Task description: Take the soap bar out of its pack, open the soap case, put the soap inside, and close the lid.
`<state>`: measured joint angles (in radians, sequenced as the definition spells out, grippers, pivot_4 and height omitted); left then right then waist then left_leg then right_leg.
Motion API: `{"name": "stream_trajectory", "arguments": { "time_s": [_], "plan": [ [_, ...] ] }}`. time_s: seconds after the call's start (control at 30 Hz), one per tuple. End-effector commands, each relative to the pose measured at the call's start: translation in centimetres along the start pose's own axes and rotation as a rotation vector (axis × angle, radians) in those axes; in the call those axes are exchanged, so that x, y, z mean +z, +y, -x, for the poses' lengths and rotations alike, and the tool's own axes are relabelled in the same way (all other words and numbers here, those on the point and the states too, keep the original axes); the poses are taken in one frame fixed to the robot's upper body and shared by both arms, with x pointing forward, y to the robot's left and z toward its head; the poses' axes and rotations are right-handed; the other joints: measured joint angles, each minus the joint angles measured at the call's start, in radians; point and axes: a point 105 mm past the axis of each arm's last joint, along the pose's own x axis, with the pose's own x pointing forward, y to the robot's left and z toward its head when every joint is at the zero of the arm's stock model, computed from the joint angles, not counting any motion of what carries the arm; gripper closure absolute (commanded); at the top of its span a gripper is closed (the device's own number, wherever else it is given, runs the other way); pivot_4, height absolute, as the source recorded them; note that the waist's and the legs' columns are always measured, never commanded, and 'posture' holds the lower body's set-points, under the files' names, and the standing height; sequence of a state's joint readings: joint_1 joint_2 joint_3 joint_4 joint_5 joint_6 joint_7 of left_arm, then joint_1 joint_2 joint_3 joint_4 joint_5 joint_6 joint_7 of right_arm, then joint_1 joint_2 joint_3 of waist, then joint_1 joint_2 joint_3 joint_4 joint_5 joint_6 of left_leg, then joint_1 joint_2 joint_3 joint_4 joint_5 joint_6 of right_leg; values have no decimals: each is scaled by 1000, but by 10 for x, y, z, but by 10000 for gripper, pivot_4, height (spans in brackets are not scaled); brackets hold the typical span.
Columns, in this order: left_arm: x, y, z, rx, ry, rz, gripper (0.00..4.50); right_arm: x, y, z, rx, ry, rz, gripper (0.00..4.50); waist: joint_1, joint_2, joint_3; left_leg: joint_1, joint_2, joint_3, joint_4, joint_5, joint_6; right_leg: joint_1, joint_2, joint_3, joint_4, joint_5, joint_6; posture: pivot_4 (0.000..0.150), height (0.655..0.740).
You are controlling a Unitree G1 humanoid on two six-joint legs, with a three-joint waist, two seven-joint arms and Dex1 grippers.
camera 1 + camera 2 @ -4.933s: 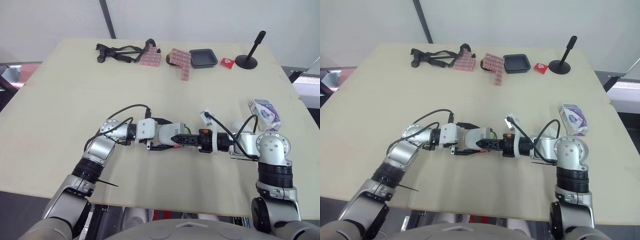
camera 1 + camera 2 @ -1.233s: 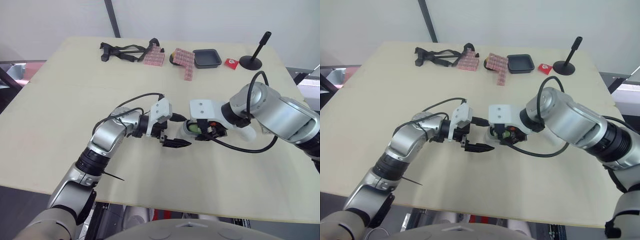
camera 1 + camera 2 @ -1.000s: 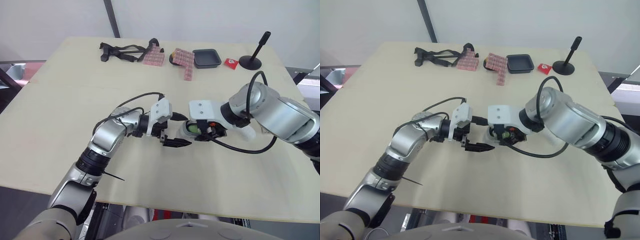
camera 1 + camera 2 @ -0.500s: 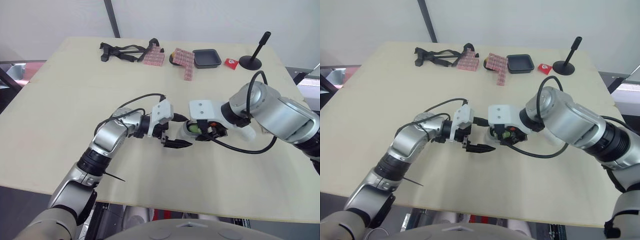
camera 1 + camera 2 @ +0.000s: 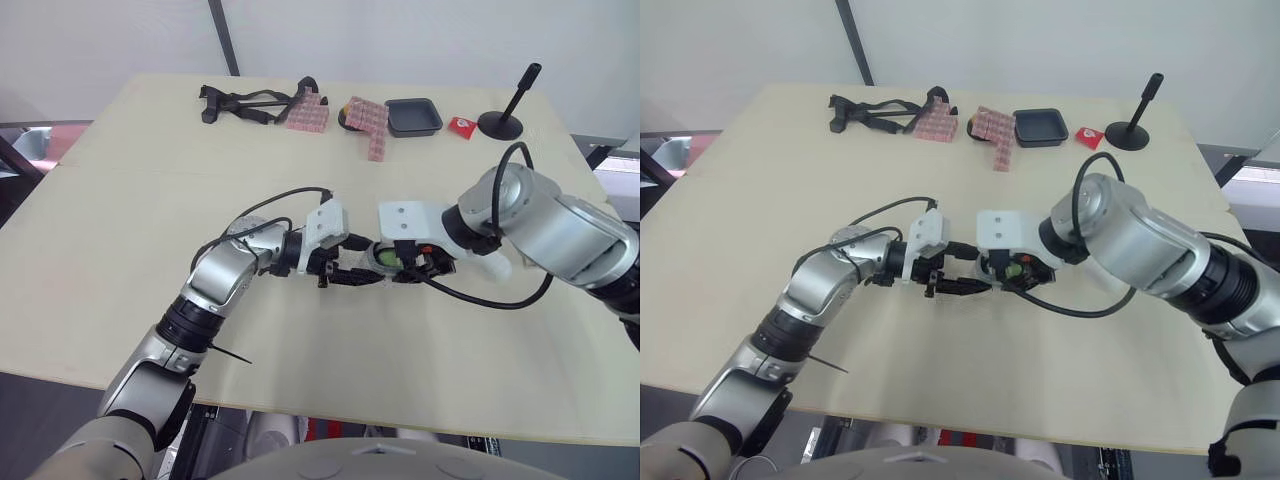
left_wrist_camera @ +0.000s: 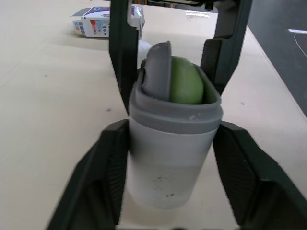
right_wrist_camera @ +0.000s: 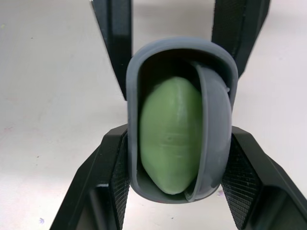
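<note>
Both the left gripper [image 6: 170,130] and right gripper [image 7: 176,138] clamp the grey soap case [image 6: 168,167] midway along the counter [image 5: 120,200], green soap bar [image 7: 170,139] seated inside, lid [image 7: 213,124] tilted ajar in the mouth. Risk ahead: the crooked lid may jam on the soap, or opposing grips twist the case loose.

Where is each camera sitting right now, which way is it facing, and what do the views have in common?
Head eyes: on the head, looking forward and down over the table; both arms show.
Left wrist: on the left arm, looking along the left gripper at the soap case.
Right wrist: on the right arm, looking along the right gripper into the case at the green soap.
Shared: the case; wrist views face each other.
</note>
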<state>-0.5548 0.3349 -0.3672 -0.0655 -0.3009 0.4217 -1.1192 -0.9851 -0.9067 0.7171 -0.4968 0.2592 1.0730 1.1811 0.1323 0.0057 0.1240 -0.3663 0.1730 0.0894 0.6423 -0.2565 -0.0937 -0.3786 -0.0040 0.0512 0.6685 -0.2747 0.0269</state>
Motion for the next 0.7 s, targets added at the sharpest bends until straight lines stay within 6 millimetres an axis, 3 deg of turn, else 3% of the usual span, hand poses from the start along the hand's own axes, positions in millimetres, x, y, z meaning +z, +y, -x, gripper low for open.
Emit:
{"name": "stream_trajectory", "arguments": {
  "time_s": [0.03, 0.7],
  "plan": [
    [8, 1, 1, 3, -17, -37, 26198, 6, -4, 7, -48, -10, 33, 22811, 0, 0, 0, 0, 0, 0, 0, 0, 0, 0, 0, 0, 0, 0, 0, 1500, 7400],
    [2, -1, 2, -10, -5, -60, 26199, 4, -5, 7, -58, -6, 28, 22811, 0, 0, 0, 0, 0, 0, 1, 0, 0, 0, 3, 6, 1, 0, 0, 1500, 7400]
  ]
}}
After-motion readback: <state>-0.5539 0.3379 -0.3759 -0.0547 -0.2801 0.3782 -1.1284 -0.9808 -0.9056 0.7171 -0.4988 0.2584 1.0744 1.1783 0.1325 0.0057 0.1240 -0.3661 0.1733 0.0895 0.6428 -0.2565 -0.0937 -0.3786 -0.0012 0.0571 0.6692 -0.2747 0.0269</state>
